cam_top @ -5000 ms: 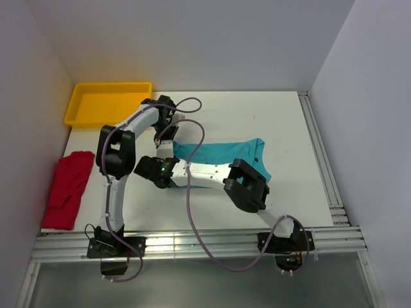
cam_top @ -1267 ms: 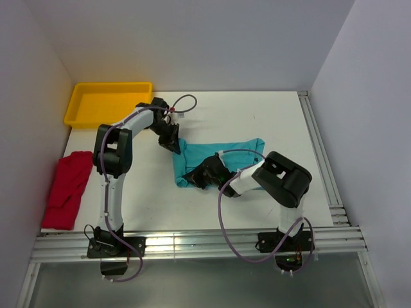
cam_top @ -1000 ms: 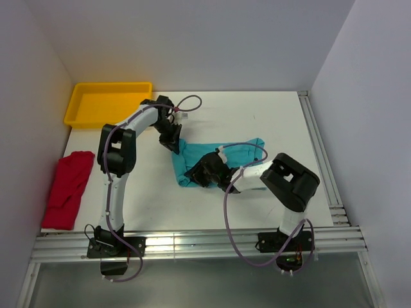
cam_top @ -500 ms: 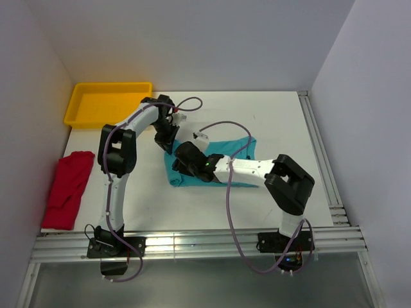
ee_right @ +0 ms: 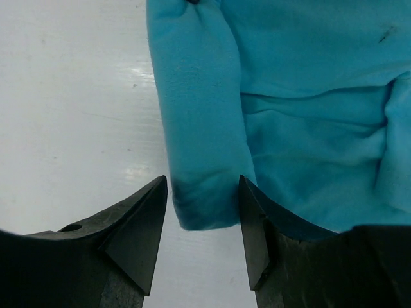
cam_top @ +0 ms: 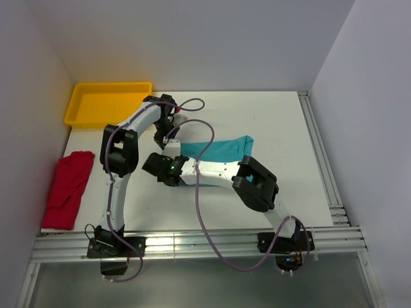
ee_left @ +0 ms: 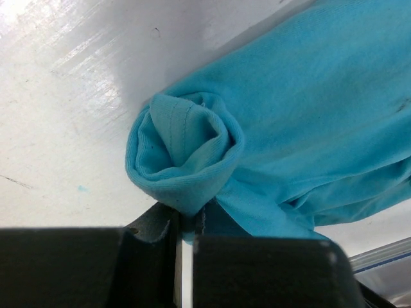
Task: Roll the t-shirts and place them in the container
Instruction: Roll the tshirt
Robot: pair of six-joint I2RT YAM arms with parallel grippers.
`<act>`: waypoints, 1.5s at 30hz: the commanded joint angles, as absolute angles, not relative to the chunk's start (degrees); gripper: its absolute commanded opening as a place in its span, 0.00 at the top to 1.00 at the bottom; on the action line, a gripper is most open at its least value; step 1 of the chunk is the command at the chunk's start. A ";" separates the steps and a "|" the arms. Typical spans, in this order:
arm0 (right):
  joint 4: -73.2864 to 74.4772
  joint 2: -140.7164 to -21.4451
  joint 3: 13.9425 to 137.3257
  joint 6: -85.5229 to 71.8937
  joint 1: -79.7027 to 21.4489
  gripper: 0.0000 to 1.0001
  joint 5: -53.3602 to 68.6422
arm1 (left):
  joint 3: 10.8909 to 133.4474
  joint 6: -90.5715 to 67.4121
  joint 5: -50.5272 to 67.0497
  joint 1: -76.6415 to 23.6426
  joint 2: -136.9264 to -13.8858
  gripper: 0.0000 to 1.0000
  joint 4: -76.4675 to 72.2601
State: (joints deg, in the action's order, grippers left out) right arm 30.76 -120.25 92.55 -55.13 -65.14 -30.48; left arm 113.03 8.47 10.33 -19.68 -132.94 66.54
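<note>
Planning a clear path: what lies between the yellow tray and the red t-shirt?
Nothing: only bare table lies between the yellow tray and the red t-shirt, as the top view shows.

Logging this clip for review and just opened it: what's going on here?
Both arms are working on the teal-turquoise cloth t-shirt on the white table; it is partly rolled. The left pincer is shut on one end of the roll; the right pincer stands open astride the other end. The solid red cloth t-shirt lies flat at the far left, untouched, near the yellow plastic tray.
</note>
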 commanded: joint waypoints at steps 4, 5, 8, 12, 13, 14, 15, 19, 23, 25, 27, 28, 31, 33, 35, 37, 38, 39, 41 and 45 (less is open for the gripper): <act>38.23 -123.39 99.31 -52.12 -66.71 0.44 -35.86 | 115.40 10.72 7.47 -20.13 -134.29 1.00 68.64; 38.67 -123.83 99.84 -52.21 -66.80 0.44 -35.95 | 115.57 10.72 7.56 -20.13 -134.21 1.00 68.64; 39.47 -124.89 101.25 -51.77 -67.06 0.43 -35.95 | 116.01 10.63 7.56 -20.30 -134.30 0.98 68.55; 38.41 -125.07 100.81 -51.15 -66.97 0.44 -34.98 | 116.63 10.63 8.00 -20.30 -134.47 0.93 68.82; 38.58 -125.07 101.07 -51.24 -67.06 0.46 -34.72 | 116.72 10.72 8.00 -20.48 -134.47 0.91 68.91; 38.67 -125.50 101.25 -51.24 -66.97 0.46 -34.63 | 116.81 10.72 8.00 -20.48 -134.47 0.91 68.91; 38.76 -125.77 101.34 -51.24 -67.06 0.46 -34.37 | 116.81 10.72 8.00 -20.57 -134.47 0.91 68.91; 39.28 -126.65 102.04 -51.06 -67.06 0.48 -33.84 | 116.89 10.72 8.26 -20.57 -134.47 0.86 68.91; 39.29 -126.83 101.96 -51.85 -66.89 0.68 -33.23 | 117.16 10.55 8.26 -20.57 -134.21 0.77 68.73; 36.67 -125.17 99.68 -52.29 -66.88 0.77 -32.61 | 117.25 10.46 8.61 -20.57 -134.21 0.71 68.56; 33.77 -123.84 96.87 -52.91 -66.62 0.83 -31.64 | 117.25 10.28 8.88 -20.48 -133.95 0.67 68.12; 32.62 -122.27 95.90 -53.08 -66.53 0.85 -31.55 | 117.25 10.20 9.14 -20.57 -133.86 0.65 67.94; 26.74 -118.67 90.54 -54.31 -65.83 0.87 -28.40 | 117.68 9.58 9.67 -20.57 -133.59 0.61 67.15; 20.61 -115.25 84.77 -56.15 -64.26 0.88 -24.80 | 118.12 9.49 10.46 -20.48 -133.42 0.56 66.89; 17.33 -113.04 79.23 -58.34 -63.29 0.90 -23.38 | 117.95 8.97 10.98 -20.57 -132.81 0.53 66.27; 12.50 -109.61 75.52 -59.76 -62.14 0.91 -22.50 | 117.86 8.70 11.42 -20.48 -132.28 0.48 65.04; 10.83 -108.38 72.02 -61.33 -61.79 0.92 -22.24 | 117.86 8.35 11.86 -20.48 -131.93 0.47 64.69; 7.85 -106.19 70.24 -62.22 -61.09 0.92 -21.19 | 117.86 8.26 11.95 -20.48 -131.75 0.45 64.08; 3.98 -104.16 64.55 -64.94 -59.95 0.92 -19.08 | 118.12 7.74 12.74 -20.39 -131.40 0.43 63.63; -7.63 -100.81 55.91 -69.60 -57.05 0.92 -13.99 | 117.60 6.42 14.76 -20.22 -129.91 0.37 60.83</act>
